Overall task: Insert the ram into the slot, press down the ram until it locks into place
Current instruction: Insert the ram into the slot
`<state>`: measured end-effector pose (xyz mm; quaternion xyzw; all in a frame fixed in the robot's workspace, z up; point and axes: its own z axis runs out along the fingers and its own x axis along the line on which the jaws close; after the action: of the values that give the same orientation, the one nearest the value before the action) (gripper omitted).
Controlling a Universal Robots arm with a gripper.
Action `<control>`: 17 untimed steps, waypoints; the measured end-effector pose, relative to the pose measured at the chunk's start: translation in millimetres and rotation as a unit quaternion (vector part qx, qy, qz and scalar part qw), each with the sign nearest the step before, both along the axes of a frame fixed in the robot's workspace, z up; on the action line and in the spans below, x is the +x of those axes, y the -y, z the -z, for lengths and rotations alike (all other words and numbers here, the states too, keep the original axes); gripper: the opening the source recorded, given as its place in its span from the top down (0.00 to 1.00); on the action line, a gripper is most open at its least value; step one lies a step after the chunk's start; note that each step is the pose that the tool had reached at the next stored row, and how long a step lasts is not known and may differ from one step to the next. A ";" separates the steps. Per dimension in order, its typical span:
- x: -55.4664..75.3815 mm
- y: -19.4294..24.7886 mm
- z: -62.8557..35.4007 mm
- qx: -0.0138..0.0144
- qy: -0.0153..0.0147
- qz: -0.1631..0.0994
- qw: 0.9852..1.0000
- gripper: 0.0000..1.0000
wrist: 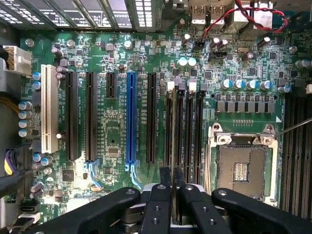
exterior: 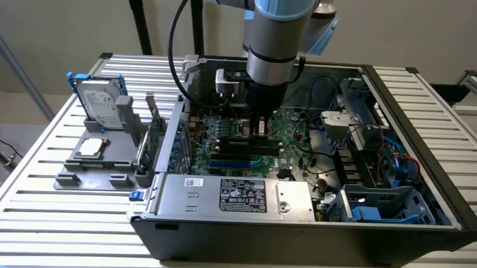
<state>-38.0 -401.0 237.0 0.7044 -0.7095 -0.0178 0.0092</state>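
A: State of the gripper (wrist: 172, 176)?

B: Narrow. It is closed on the ram (wrist: 172, 136), which is seen edge-on between the two fingers (wrist: 165, 195) in the wrist view. In the exterior view it is found at frame centre, lowered into the open case (exterior: 298, 234) over the motherboard (exterior: 291, 120).

A: Ram relative to gripper and slot?

B: The ram is held directly below the gripper and extends away from the fingertips. It runs lengthways along the slot (wrist: 169, 117), one of the black memory sockets grouped between the blue slot (wrist: 130, 119) and the processor socket (wrist: 242, 168). The ram edge and the slot appear lined up. Contact or seating cannot be told. One pale latch (wrist: 170, 86) is visible at the far end, but its position cannot be read.

A: What is needed for this step to be done well?

B: Judged from this:
- The stick should be kept upright and parallel to the slot.
- Force should be applied straight down and evenly along the length, since tilt would likely bind one end.
- The neighbouring sockets lie just beside it, so sideways offset should be ruled out before load is applied.
- Lock should be judged by the latches, not by depth alone.
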 end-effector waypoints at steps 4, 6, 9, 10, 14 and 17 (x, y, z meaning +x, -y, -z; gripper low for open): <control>0.3 -0.1 1.7 0.000 0.000 0.000 1.000 0.87; 0.8 -0.2 3.5 0.000 0.000 0.000 1.000 0.87; 1.4 -0.2 5.5 0.000 0.000 0.000 1.000 0.87; 1.5 -0.2 5.5 0.000 0.000 0.000 1.000 0.87; 2.5 -0.2 6.0 -0.001 -0.001 0.000 1.000 0.87; 2.6 -0.2 6.1 -0.001 -0.001 0.000 1.000 0.87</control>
<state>-35.3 -400.8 230.9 0.7043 -0.7096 -0.0174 0.0109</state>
